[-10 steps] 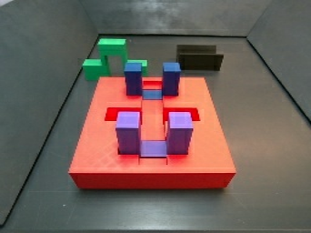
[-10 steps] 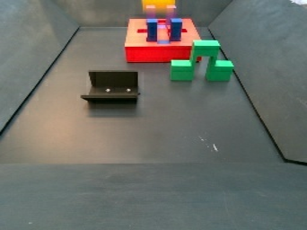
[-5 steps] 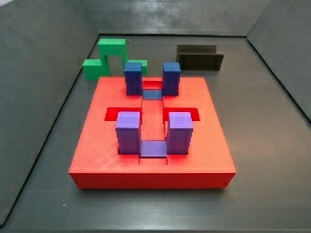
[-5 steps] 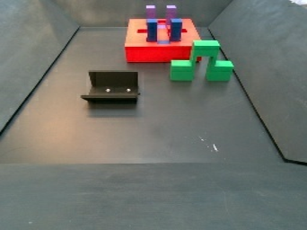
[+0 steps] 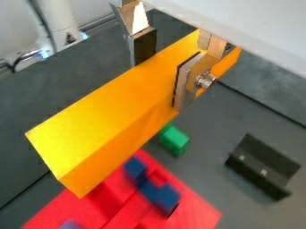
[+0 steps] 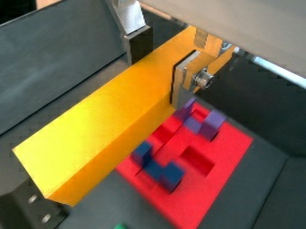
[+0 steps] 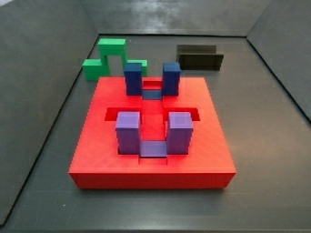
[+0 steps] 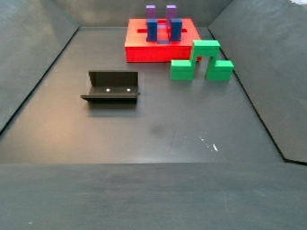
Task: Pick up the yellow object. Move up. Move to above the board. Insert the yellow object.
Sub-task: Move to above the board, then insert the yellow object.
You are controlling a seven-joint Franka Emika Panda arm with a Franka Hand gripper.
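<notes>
Gone from a side view since a second ago is the yellow-orange patch that sat above the red board at the far end; half a second ago it had already left, and nothing else on the surface [image 8: 156, 153] has shifted in either side view. Neither side view catches the claw now. Both wrist views do: the claw [image 5: 167, 55] [image 6: 165, 55] is clamped on one end of the yellow object [image 5: 114, 121] [image 6: 102, 130], its silver fingers [image 5: 189, 79] [image 6: 187, 78] pressed flat on the bar's two long faces. The bar runs away from the claw, orange near the fingers and shading to yellow at its free end. Below the claw and the bar lies the board [image 5: 107, 210] [image 6: 198, 174] [image 7: 152, 146] [image 8: 150, 45] with its dark-blue and purple posts [image 6: 203, 123] [image 7: 152, 109], well apart from the held bar. Beside the board stands the green stepped block [image 5: 174, 139] [image 7: 112, 56] [image 8: 200, 61], and farther off the fixture [image 5: 266, 165] [image 7: 201, 57] [image 8: 111, 87]
</notes>
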